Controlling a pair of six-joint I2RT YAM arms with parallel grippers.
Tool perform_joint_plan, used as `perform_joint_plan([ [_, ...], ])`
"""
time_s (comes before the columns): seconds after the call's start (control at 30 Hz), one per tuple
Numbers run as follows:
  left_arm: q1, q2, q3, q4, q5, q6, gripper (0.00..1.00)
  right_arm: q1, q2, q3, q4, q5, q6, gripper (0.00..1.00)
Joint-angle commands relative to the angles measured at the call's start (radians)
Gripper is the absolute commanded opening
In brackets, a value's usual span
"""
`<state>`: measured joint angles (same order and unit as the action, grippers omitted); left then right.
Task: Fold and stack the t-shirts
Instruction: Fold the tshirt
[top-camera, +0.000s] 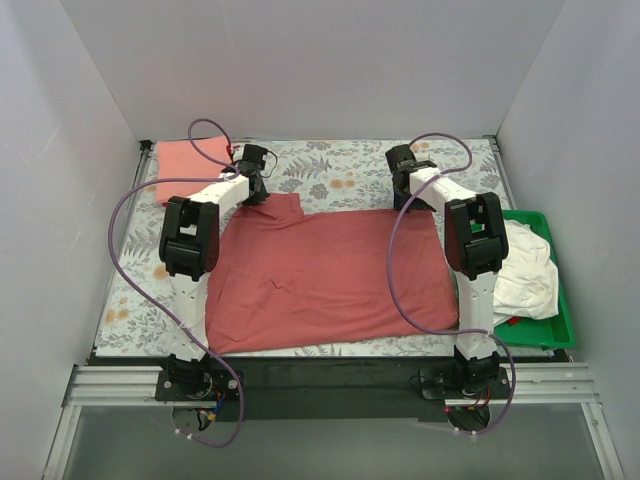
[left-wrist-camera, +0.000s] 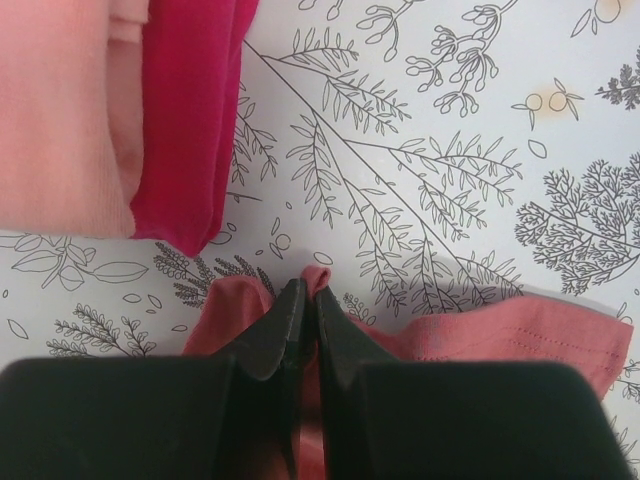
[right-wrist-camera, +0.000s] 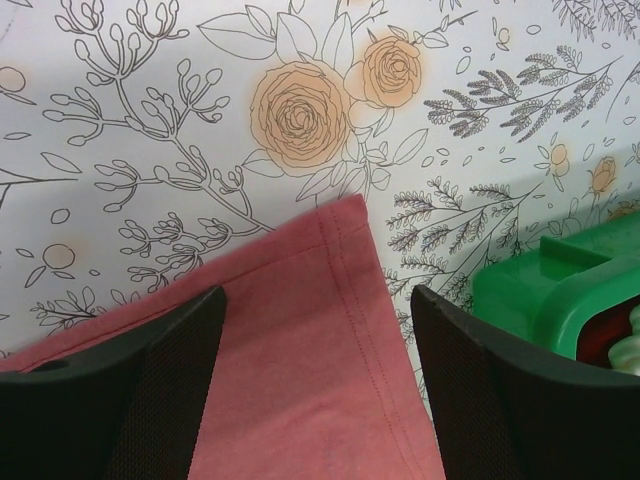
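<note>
The brick-red t-shirt (top-camera: 330, 275) lies spread across the middle of the table. My left gripper (top-camera: 258, 185) is shut on a pinch of its far left edge (left-wrist-camera: 317, 276) by the sleeve (top-camera: 283, 205). My right gripper (top-camera: 408, 180) is open above the shirt's far right corner (right-wrist-camera: 330, 300), the fingers (right-wrist-camera: 150, 390) astride the hem. A folded salmon-pink shirt (top-camera: 190, 158) lies at the far left, a crimson one (left-wrist-camera: 195, 110) folded with it in the left wrist view. The cream-white shirt (top-camera: 525, 265) lies crumpled in the green tray (top-camera: 560, 325).
The table has a floral cloth (top-camera: 340, 165). White walls close in on the left, the far side and the right. The green tray stands at the right edge, its corner showing in the right wrist view (right-wrist-camera: 550, 290). A black rail (top-camera: 330, 375) runs along the near edge.
</note>
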<state>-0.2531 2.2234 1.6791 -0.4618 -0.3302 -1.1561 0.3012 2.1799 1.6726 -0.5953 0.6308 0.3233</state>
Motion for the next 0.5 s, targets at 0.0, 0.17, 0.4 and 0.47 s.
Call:
perform_joint_plan([
  [0.0, -0.005, -0.111, -0.012, 0.012, 0.011, 0.016, 0.00, -0.005, 0.032, 0.056, -0.015, -0.005, 0.028, 0.81],
  [0.17, -0.006, -0.110, -0.013, 0.017, 0.014, 0.019, 0.00, -0.013, 0.057, 0.163, -0.015, -0.059, 0.060, 0.81],
  [0.4, -0.006, -0.094, -0.010, 0.020, 0.008, 0.022, 0.00, -0.013, 0.103, 0.182, -0.015, -0.068, 0.056, 0.80],
  [0.47, -0.006, -0.090, -0.006, 0.020, 0.010, 0.024, 0.00, -0.013, 0.113, 0.182, -0.015, -0.075, 0.057, 0.80],
])
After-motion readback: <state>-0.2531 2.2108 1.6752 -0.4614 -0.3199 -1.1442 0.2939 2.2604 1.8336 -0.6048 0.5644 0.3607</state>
